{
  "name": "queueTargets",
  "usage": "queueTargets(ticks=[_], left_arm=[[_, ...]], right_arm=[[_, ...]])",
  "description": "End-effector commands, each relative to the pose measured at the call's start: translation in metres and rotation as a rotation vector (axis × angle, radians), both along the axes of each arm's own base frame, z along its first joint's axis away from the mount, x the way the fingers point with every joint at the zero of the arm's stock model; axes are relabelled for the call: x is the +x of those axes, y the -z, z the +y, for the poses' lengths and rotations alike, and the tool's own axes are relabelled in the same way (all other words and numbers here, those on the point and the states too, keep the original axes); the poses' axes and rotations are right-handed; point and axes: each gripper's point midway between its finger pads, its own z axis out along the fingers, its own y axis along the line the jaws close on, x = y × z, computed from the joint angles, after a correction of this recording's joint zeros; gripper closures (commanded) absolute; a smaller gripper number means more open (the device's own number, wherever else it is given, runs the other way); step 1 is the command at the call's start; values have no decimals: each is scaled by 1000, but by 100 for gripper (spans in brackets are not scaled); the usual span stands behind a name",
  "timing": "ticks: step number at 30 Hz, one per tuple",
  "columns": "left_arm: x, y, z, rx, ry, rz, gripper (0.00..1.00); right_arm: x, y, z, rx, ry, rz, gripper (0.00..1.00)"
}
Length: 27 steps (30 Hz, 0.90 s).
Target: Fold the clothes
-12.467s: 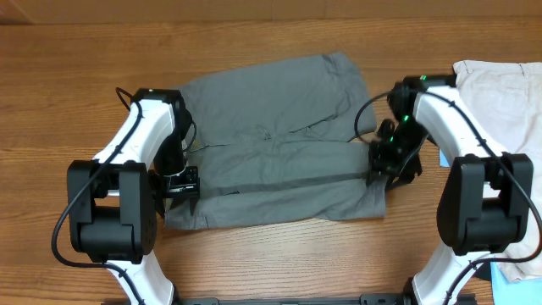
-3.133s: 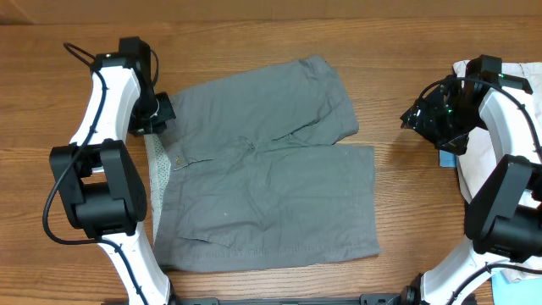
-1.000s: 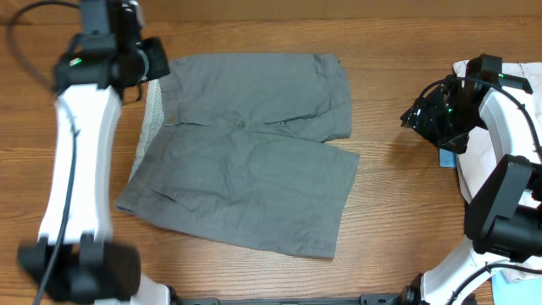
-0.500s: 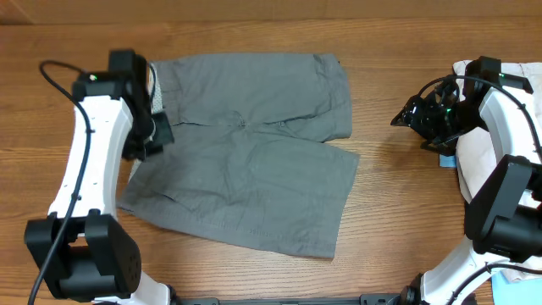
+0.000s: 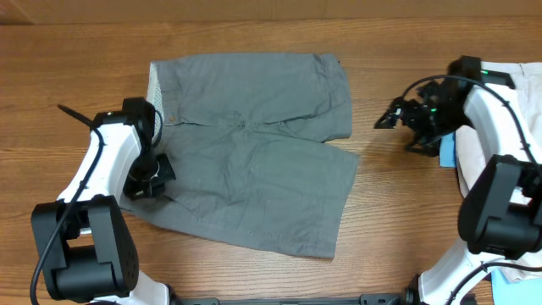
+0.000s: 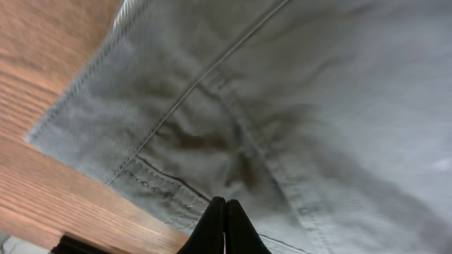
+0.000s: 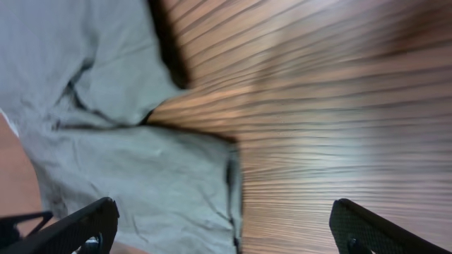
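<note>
Overhead view first. Found the grey shorts [image 5: 254, 144] spread flat over the middle of the table [image 5: 68, 102], waistband toward the left edge, both legs toward the right edge, white mesh lining [image 5: 153, 85] showing at the garment's far-left corner. Judged this layout to be preparation for a fold not yet made. Noted the left gripper [image 5: 151, 182] coming down over the near-left corner of the shorts, jaws pressed together; sent there, by judgement, to take that corner for the fold. Noted the right gripper [image 5: 394, 119] clear of the cloth, just beyond the far leg's hem toward the right edge, jaws spread wide and holding nothing; probably kept ready for that hem. Logged a beige garment [image 5: 517, 80] and a light-blue piece [image 5: 446, 152] waiting at the right edge. Left wrist view next. Saw the left gripper [image 6: 224, 224] closed to a single point over a stitched seam of the shorts [image 6: 318, 106], near the cloth's edge with bare table [image 6: 42, 56] beside; cannot tell of any fabric pinched between the tips. Right wrist view last. Saw both fingers [image 7: 85, 220] far apart with nothing between, looking down on the notch between the legs of the shorts [image 7: 106, 148] and bare table [image 7: 339, 106] beyond, consistent with an empty pincer.
</note>
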Motion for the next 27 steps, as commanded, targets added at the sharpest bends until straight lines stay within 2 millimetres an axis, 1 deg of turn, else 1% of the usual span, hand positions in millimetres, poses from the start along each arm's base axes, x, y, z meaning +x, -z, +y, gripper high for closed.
queueTargets(ticks=[1,3,6,7,9,12,16,18,21,22,23,24,25,26,27], left_arm=[[-12,7,5,22,-35,31,96],[-17,11,7,39,-44,43,96],[-29,15,24,152,-101,66,96],[-33,18,27,166,-118,70,96],[-41,24,26,166,-131,86,96],[-53,30,26,182,-183,109,96],[-64,38,23,205,-303,112,96],[-67,44,20,194,-327,108,96],[-70,48,19,190,-327,109,96],[-71,47,19,187,-317,114,96],[-70,47,18,183,-309,114,96],[-70,46,18,178,-302,115,96],[-69,45,18,176,-300,115,96],[-66,43,18,173,-295,113,96],[-63,38,18,173,-293,106,96]], right_arm=[[0,-12,28,52,-53,-36,0],[2,-14,42,77,-81,-51,0],[5,-14,59,75,-131,-83,0],[6,-14,66,74,-149,-93,0],[7,-12,78,56,-188,-111,0],[8,-8,90,5,-239,-133,0],[10,-2,98,-76,-288,-160,0],[12,-1,103,-86,-302,-177,0],[18,-3,108,-85,-310,-208,9],[21,-3,108,-85,-308,-224,13],[26,-4,109,-84,-306,-244,18],[32,-5,110,-83,-297,-267,19],[39,-7,111,-81,-283,-289,22],[45,-8,112,-80,-276,-314,27],[51,-10,113,-80,-275,-340,34]])
